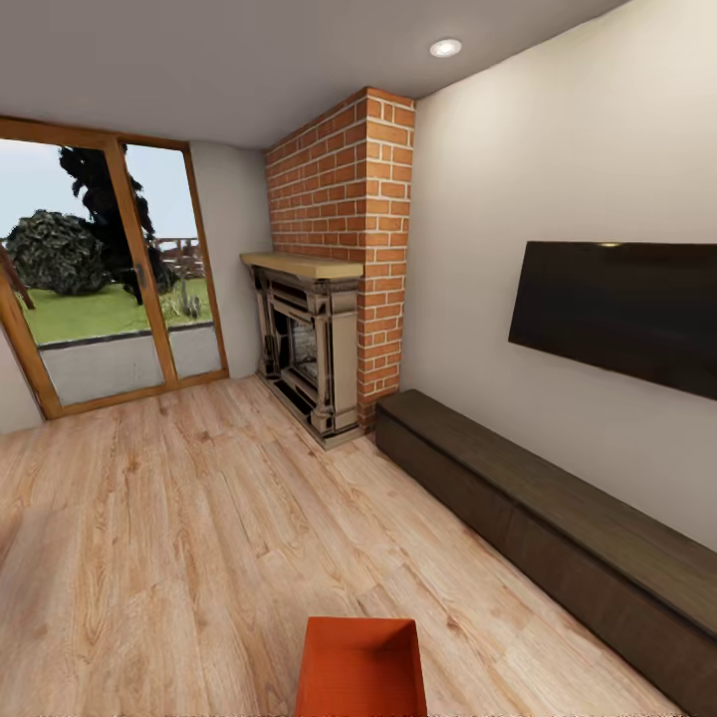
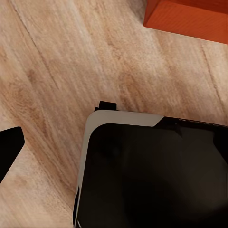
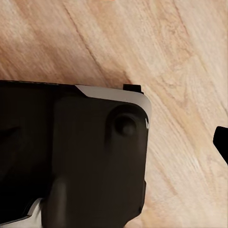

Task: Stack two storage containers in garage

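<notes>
I am in the living room. One orange-red storage container (image 1: 360,665) stands on the light wood plank flooring (image 1: 179,538) just ahead of me, low in the head view, open side up and with nothing in it. Its corner (image 2: 190,19) also shows in the left wrist view, beyond my dark base (image 2: 152,175). One dark fingertip (image 2: 9,147) of my left gripper shows at that picture's edge, far from its middle, holding nothing. My right gripper's fingertip (image 3: 222,141) stands the same way over bare planks. The garage is out of view.
A red-brick fireplace (image 1: 329,299) stands ahead. Along the right wall runs a long dark low cabinet (image 1: 558,538) under a black TV (image 1: 617,309). Wood-framed glass doors (image 1: 110,279) are at the back left. Open plank floor lies to the left.
</notes>
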